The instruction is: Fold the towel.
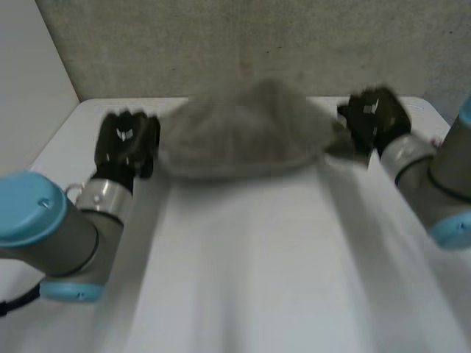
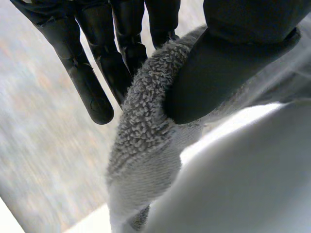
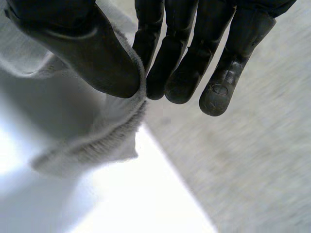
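Observation:
A grey towel [image 1: 246, 132] hangs stretched between my two hands above the far part of the white table [image 1: 257, 257]. My left hand [image 1: 126, 143] holds the towel's left end; in the left wrist view its thumb [image 2: 228, 63] pinches the towel's fluffy edge [image 2: 146, 126] against the fingers [image 2: 92, 92]. My right hand [image 1: 375, 118] holds the towel's right end; in the right wrist view its thumb [image 3: 92, 53] presses the towel's corner [image 3: 97, 141] against the fingers [image 3: 180, 68].
A grey wall [image 1: 257, 44] rises just behind the table's far edge. A white panel [image 1: 29, 88] stands at the far left. Bare table top lies in front of the towel, between the two arms.

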Motion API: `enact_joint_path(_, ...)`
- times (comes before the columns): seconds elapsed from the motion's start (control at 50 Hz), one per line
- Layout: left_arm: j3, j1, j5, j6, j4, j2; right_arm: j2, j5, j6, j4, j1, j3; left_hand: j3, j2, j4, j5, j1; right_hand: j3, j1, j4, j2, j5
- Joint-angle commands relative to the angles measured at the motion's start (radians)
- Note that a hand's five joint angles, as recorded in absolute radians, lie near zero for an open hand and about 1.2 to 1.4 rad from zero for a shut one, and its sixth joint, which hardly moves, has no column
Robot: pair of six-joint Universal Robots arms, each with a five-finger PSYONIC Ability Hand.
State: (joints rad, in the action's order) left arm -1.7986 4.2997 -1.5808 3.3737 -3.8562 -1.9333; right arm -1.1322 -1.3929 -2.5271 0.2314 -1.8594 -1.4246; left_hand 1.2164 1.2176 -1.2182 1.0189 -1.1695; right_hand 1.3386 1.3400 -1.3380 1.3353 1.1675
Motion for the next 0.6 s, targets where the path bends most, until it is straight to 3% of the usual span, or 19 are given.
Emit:
enact_joint_path(0.02,-0.067,0.06,0.074,0.007,0.058,-0.059,0.057,-0.003,0.074,-0.013,0.017,-0.146,0.18,0.179,-0.178,0.203,-0.227,0.058,0.056,-0.058,0.061,0.054)
enact_joint_path(0.16,-0.081,0.127,0.081,0.035,0.164,-0.041,0.029,-0.008,0.082,-0.02,0.034,-0.217,0.18,0.179,-0.178,0.203,-0.227,0.058,0.056,-0.058,0.061,0.054)
enact_joint_path(0.38,-0.127,0.213,0.097,0.046,0.328,0.168,-0.202,0.049,0.099,-0.156,0.129,-0.272,0.18,0.179,-0.178,0.203,-0.227,0.058,0.056,-0.058,0.061,0.054)
enact_joint_path(0.42,-0.142,0.229,0.148,0.041,0.41,0.304,-0.292,0.109,0.158,-0.295,0.173,-0.243,0.18,0.179,-0.178,0.203,-0.227,0.058,0.056,-0.058,0.061,0.054)
enact_joint_path(0.48,-0.153,0.25,0.215,0.036,0.499,0.419,-0.334,0.134,0.2,-0.385,0.195,-0.218,0.18,0.179,-0.178,0.203,-0.227,0.058,0.056,-0.058,0.061,0.054)
enact_joint_path(0.52,-0.154,0.261,0.246,0.035,0.538,0.462,-0.385,0.184,0.302,-0.606,0.247,-0.168,0.18,0.179,-0.178,0.203,-0.227,0.058,0.056,-0.058,0.061,0.054)
enact_joint_path(0.6,-0.157,0.258,0.304,0.03,0.609,0.494,-0.391,0.209,0.391,-0.769,0.284,-0.126,0.18,0.179,-0.178,0.203,-0.227,0.058,0.056,-0.058,0.061,0.054)
